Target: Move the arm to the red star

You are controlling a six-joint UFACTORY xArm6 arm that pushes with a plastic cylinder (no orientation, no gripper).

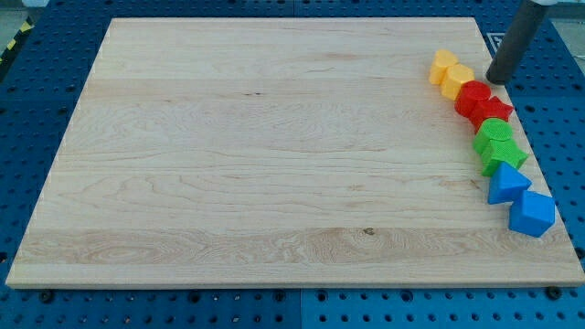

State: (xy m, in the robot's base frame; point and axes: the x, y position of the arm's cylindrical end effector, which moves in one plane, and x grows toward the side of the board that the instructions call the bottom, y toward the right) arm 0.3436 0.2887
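My tip (497, 81) rests near the board's right edge at the view's upper right. It is just to the right of a yellow block (459, 80) and just above two red blocks. The upper red block (473, 96) looks rounded. The lower red one (494, 111) looks like the red star, about a block's width below my tip and apart from it. The two red blocks touch each other.
The blocks form a line down the right edge of the wooden board (274, 155): another yellow block (442, 66), then the reds, two green blocks (494, 134) (504, 155), a blue block (506, 184) and a blue cube (532, 215).
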